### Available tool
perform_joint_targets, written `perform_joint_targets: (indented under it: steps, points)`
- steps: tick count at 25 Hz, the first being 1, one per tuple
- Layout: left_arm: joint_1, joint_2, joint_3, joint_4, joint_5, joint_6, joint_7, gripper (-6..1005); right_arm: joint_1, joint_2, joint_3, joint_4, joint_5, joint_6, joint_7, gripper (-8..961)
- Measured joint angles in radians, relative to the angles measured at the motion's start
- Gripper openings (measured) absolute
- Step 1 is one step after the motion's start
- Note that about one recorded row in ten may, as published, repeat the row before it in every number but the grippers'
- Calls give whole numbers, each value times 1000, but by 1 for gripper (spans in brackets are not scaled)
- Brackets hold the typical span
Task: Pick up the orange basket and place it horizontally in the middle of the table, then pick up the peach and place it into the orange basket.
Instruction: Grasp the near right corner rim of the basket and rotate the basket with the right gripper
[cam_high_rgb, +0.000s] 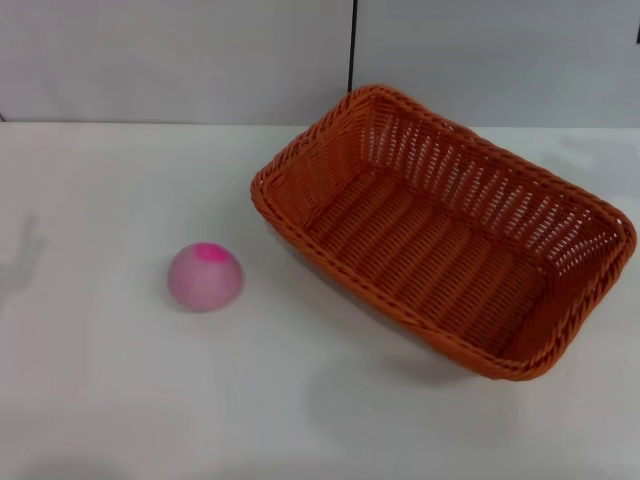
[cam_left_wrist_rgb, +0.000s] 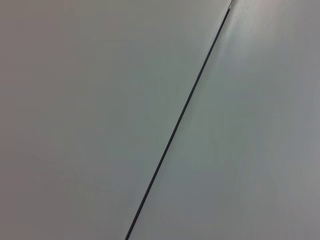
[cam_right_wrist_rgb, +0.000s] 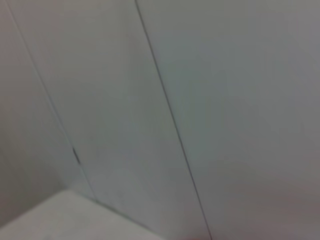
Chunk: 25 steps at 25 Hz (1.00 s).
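Observation:
The orange basket sits on the white table in the head view, right of centre, turned at a diagonal with one corner toward the back wall. It holds nothing. The peach rests on the table to the basket's left, apart from it, its magenta patch facing up. Neither gripper shows in any view. Both wrist views show grey wall panels with a dark seam, the right one also a corner of the table.
A grey panelled wall runs behind the table's far edge, with a dark vertical seam. A faint shadow lies on the table at the far left.

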<state>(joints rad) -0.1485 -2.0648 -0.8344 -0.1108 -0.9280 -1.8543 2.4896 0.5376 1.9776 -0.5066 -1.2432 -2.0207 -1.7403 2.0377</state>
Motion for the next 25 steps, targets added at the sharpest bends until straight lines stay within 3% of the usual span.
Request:
perform_joint_targets:
  steps: [7, 10, 15, 19, 25]
  points:
    - [-2, -1, 0, -1, 0, 4, 0, 834, 105, -27, -12, -15, -186, -16, 138, 481]
    - [-2, -1, 0, -2, 0, 4, 0, 834, 140, -30, -96, -14, -262, -18, 148, 484]
    - [2, -1, 0, -2, 0, 4, 0, 834, 162, -29, -170, -4, -314, -7, 152, 674]
    - [3, -2, 0, 1, 0, 6, 0, 834, 178, -29, -191, 15, -350, -8, 156, 755]
    - [3, -3, 0, -1, 0, 20, 0, 834, 205, -29, -237, 78, -435, -1, 158, 755]
